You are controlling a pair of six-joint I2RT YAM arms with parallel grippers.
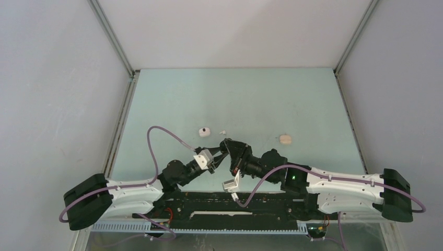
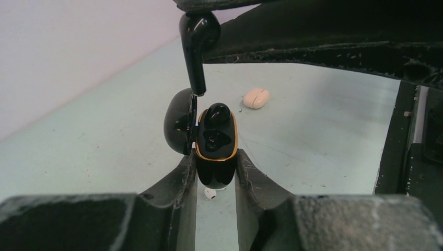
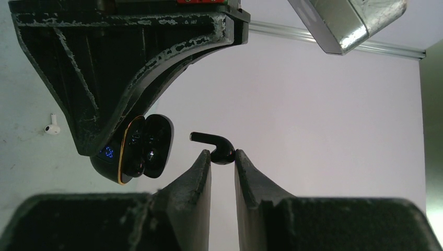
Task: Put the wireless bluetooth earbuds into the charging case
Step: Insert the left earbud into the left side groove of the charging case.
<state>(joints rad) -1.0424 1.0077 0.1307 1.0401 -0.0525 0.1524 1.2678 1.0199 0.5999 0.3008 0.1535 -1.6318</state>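
Observation:
My left gripper (image 2: pixel 216 156) is shut on an open black charging case (image 2: pixel 215 138) with a gold rim, its lid (image 2: pixel 176 128) swung to the left. One black earbud (image 2: pixel 217 115) sits in the case. My right gripper (image 3: pixel 222 154) is shut on a second black earbud (image 3: pixel 218 148), held stem-first just above the case; it also shows in the left wrist view (image 2: pixel 197 47). The case (image 3: pixel 138 149) is close to the left of that earbud. In the top view both grippers, left (image 1: pixel 219 155) and right (image 1: pixel 231 146), meet above the table's near middle.
A white earbud (image 2: pixel 210 193) lies on the table under the case, also in the right wrist view (image 3: pixel 51 127) and the top view (image 1: pixel 222 132). A white case (image 1: pixel 204 131) lies beside it. A beige case (image 1: pixel 285 139) lies to the right, shut (image 2: pixel 256 98).

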